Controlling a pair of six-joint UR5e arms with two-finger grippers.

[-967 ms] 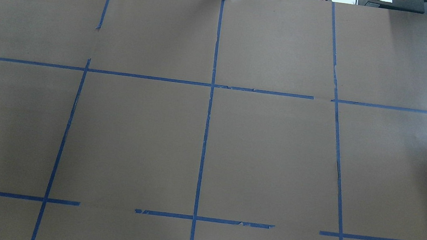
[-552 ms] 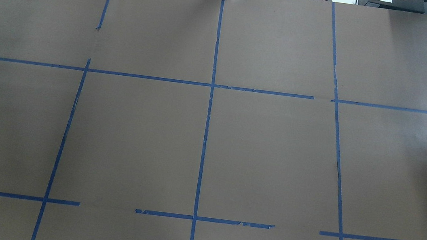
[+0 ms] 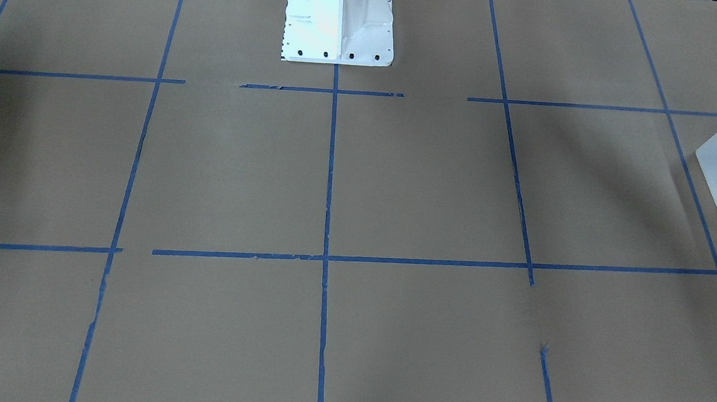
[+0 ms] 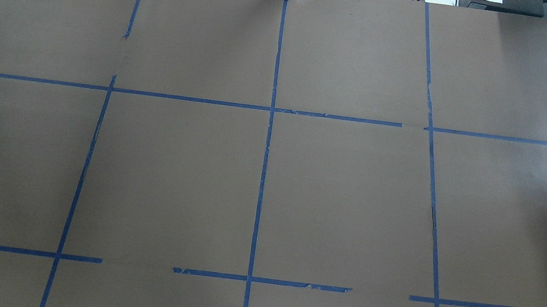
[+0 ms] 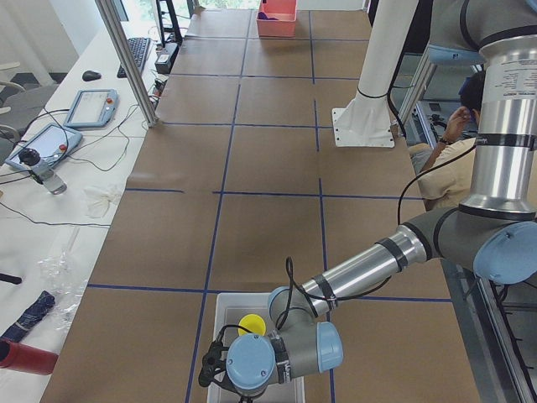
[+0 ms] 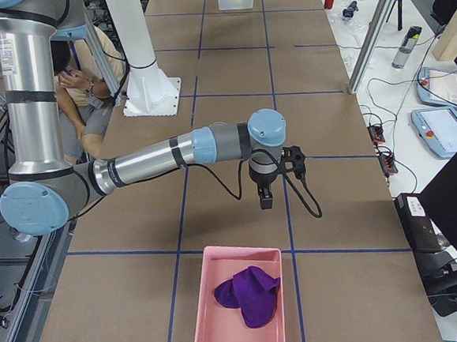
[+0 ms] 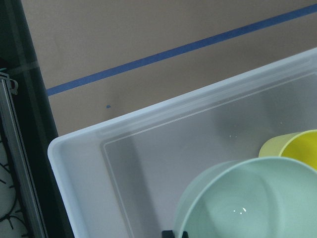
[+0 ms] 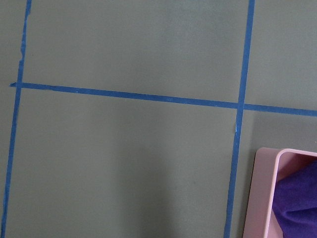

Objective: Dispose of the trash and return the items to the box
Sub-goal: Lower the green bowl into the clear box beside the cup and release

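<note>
Left wrist-mounted view: bowl (image 7: 247, 198) and cup (image 7: 302, 146) lie returned in the box (image 7: 79, 144) at 5 and 3 o'clock, my left gripper (image 5: 216, 368) overhead, my right gripper (image 6: 266, 202) out of this view; I cannot tell the right one's finger spread.

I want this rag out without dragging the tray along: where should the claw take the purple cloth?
Pinch the purple cloth at its bunched middle, coming straight down: it lies crumpled in the pink tray, whose raised walls would likely block a sideways approach.
</note>
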